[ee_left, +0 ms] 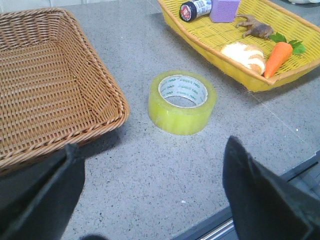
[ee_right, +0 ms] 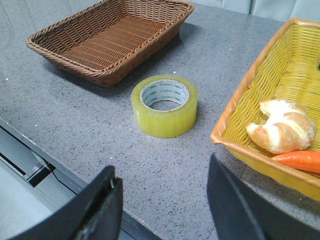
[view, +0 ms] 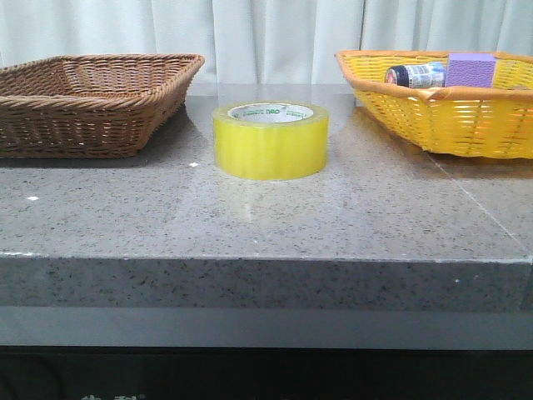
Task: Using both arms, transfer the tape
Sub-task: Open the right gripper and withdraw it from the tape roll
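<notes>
Wicker, brown: the brown basket [view: 87, 100] sat left of the tape [view: 270, 140], cut off at the front view's left edge. The tape lay flat on the grey stone table [view: 250, 217], core opening up, between the two baskets and touching neither. Green print on the white core was too small to read. Right of the tape stood the yellow basket [view: 441, 108], also cropped at the frame edge.

The front view showed only a dark-capped bottle [view: 415, 75] and a purple block [view: 471, 68] above the yellow rim; neither arm appeared there. The left wrist view looked into that basket and added a brown animal figure [ee_left: 255, 27], a bread piece [ee_left: 244, 56] and a carrot [ee_left: 277, 57].

The left gripper [ee_left: 155, 200] had its fingers spread wide with nothing between them, well short of the tape. The right gripper [ee_right: 165, 205] likewise stood apart and empty, near the table edge. The finger bases of both were cut off by the frame.
</notes>
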`<action>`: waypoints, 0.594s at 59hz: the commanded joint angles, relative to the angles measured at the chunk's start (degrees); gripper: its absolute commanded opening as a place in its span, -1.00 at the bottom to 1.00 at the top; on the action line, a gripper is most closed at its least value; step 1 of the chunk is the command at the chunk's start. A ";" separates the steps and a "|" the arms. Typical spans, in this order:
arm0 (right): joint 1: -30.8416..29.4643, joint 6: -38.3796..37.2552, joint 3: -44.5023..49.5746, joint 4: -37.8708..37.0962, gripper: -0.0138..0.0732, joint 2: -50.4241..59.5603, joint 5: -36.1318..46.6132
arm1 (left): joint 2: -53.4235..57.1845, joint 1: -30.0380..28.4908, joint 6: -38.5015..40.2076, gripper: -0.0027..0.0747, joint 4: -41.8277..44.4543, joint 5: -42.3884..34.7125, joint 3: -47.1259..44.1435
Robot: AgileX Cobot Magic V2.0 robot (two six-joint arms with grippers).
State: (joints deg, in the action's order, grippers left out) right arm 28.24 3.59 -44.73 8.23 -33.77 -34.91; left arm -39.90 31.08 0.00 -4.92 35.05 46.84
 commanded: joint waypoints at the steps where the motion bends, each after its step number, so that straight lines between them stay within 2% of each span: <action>1: -0.11 -0.08 -1.37 0.55 0.27 0.07 4.58 | -0.93 0.40 0.00 0.53 -0.31 -5.65 2.20; 8: -0.11 -0.08 -1.37 0.55 0.27 0.07 4.58 | -4.77 0.40 -4.78 0.53 0.08 -2.60 6.30; 13: -0.11 -0.08 -1.37 0.55 0.27 0.07 4.58 | -9.92 0.40 -7.31 0.52 -0.03 2.66 11.80; 23: -0.11 -0.08 -1.37 0.55 0.27 0.07 4.58 | -21.53 0.68 -13.40 0.38 -0.69 14.29 23.91; 35: -0.11 -0.08 -1.37 0.55 0.27 0.07 4.58 | -34.16 0.68 -22.90 0.35 -2.64 23.25 36.88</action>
State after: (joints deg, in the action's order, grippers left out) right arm 28.24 3.59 -44.73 8.23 -33.77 -34.91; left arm -71.08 31.29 -18.83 -5.51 57.65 77.53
